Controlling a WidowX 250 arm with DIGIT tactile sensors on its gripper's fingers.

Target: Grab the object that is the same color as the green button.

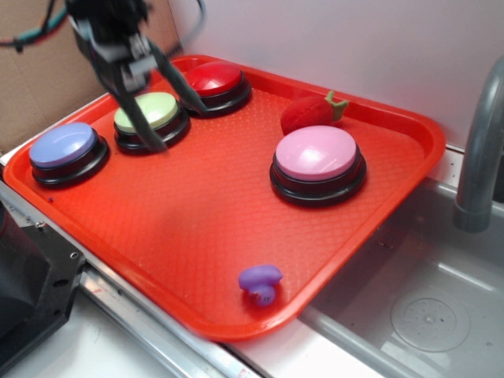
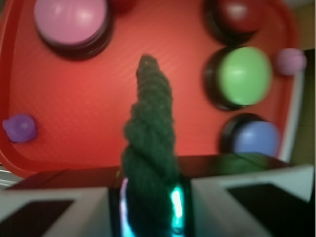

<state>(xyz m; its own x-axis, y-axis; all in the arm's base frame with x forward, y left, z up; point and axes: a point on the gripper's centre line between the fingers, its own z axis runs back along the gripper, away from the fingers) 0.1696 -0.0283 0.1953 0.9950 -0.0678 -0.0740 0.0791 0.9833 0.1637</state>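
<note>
Jaws of the gripper (image 2: 148, 197) stand closed on the dark green rope (image 2: 148, 143), which the wrist view shows rising thick and twisted between them; the exterior view shows the blurred fingers (image 1: 146, 118) hanging over the green button (image 1: 148, 111), the rope's two dark ends dangling from them. Four buttons sit on the red tray (image 1: 197, 236): green, blue (image 1: 64, 146), red (image 1: 214, 79) and pink (image 1: 316, 154). One strawberry (image 1: 311, 113) lies behind the pink button, seen clearly only from outside. One purple duck (image 1: 261, 283) rests near the tray's front edge. A sink (image 1: 425, 307) adjoins the tray.
</note>
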